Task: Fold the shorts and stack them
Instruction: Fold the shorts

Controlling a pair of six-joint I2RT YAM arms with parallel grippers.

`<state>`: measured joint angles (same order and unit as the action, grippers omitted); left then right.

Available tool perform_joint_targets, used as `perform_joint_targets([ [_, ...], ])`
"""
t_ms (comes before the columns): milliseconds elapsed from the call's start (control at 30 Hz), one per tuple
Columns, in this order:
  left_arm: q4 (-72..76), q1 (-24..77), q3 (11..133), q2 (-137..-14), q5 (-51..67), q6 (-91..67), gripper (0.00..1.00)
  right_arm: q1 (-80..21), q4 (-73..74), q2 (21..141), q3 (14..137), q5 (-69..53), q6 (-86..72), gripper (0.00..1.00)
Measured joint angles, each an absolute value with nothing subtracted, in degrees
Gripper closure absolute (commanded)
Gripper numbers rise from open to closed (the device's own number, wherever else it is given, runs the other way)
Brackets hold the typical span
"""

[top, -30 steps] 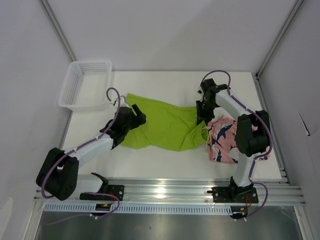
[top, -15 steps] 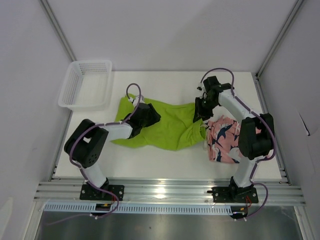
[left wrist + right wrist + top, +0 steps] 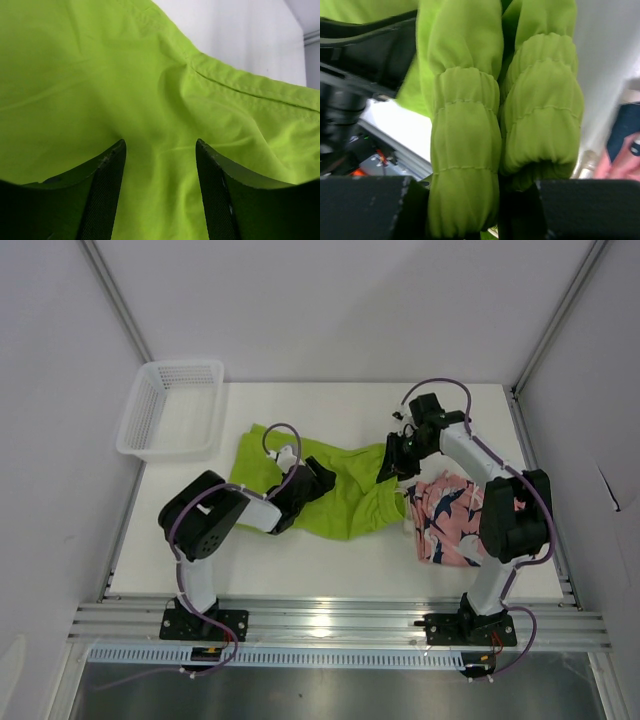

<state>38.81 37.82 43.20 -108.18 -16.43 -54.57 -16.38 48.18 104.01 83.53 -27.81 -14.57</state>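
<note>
The lime-green shorts (image 3: 345,490) lie spread across the middle of the table. My left gripper (image 3: 318,480) rests low over their middle, its jaws apart, with green cloth (image 3: 160,90) filling the view between and beyond the fingers (image 3: 107,165). My right gripper (image 3: 390,468) is shut on the bunched elastic waistband (image 3: 465,150) at the right end of the green shorts and holds it lifted a little. The coral-pink printed shorts (image 3: 447,520) lie folded at the right, just beside the green pair. A bit of them shows at the edge of the right wrist view (image 3: 620,165).
A white mesh basket (image 3: 170,410) stands at the back left corner of the table. The table's front rail (image 3: 330,618) runs along the near edge. Grey walls close in on both sides.
My left arm has swung right from the left edge of the green shorts to their middle. The right gripper has shifted slightly left, still holding the waistband.
</note>
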Motion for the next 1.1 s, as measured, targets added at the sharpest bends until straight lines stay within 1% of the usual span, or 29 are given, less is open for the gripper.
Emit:
perform_joint_targets([
  [33,40.2,38.2,43.2,-108.9,-17.0,-55.0,0.46,-16.3,47.7,103.9,83.5,-28.8,-15.0,1.00],
  [67,41.6,38.5,43.1,-109.4,-17.8,-55.4,0.46,-16.2,47.3,103.8,83.5,-30.1,-15.5,1.00],
  [133,44.6,39.4,42.1,-110.5,-19.0,-55.5,0.43,-16.0,46.6,103.4,83.6,-32.4,-16.6,1.00],
  [233,48.8,40.9,40.0,-110.8,-21.5,-55.5,0.41,-15.8,45.3,102.5,84.1,-36.4,-19.8,1.00],
  [467,51.0,44.5,39.4,-111.2,-24.4,-55.5,0.39,-15.8,41.9,102.3,87.4,-45.8,-28.8,1.00],
  [567,51.1,46.1,39.7,-111.4,-25.5,-55.4,0.36,-15.9,41.2,102.3,87.8,-47.5,-30.9,1.00],
  [600,51.1,46.5,39.9,-111.4,-25.6,-55.4,0.32,-15.9,41.2,102.3,87.9,-47.7,-31.3,1.00],
  [667,50.5,47.1,40.0,-111.1,-25.8,-55.0,0.29,-15.6,41.8,102.3,88.5,-47.9,-31.5,1.00],
  [700,49.6,47.1,40.0,-110.3,-25.8,-54.6,0.25,-15.3,42.3,102.3,88.9,-47.9,-31.4,1.00],
  [800,43.5,46.7,40.0,-105.4,-26.2,-52.5,0.17,-14.2,44.4,102.3,90.6,-47.9,-30.4,1.00],
  [867,39.3,45.8,40.0,-100.2,-26.3,-51.2,0.14,-13.5,45.7,102.3,91.7,-47.8,-29.4,1.00],
  [1000,31.6,41.3,40.0,-88.2,-25.0,-49.0,0.11,-12.7,48.2,102.3,92.8,-46.5,-27.1,1.00],
  [1100,26.5,35.7,39.9,-80.8,-22.2,-47.7,0.11,-12.8,50.3,102.3,93.3,-45.3,-25.4,1.00],
])
